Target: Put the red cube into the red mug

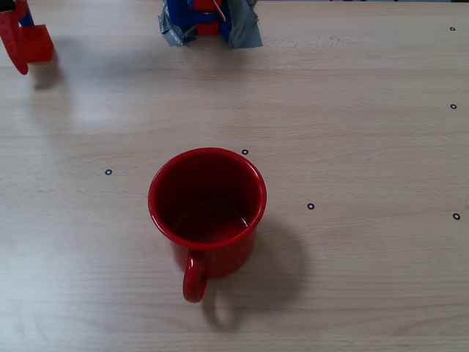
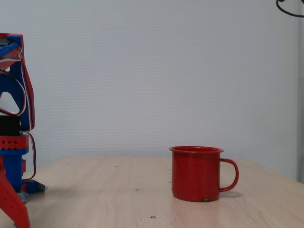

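One red cube point(image 1: 38, 42) gripped in the claw point(image 1: 22, 44), jaws narrow around it, up at the far left corner of the top-down fixed view, well apart from the red mug point(image 1: 207, 207). Upright mug, mouth open and empty, handle toward the near edge of the surface point(image 1: 366, 279). Best carried high over the rim, centred above the mouth, then released low. Nothing between claw and mug; only small ring marks around the mug and the taped arm base point(image 1: 211, 22) beyond it.
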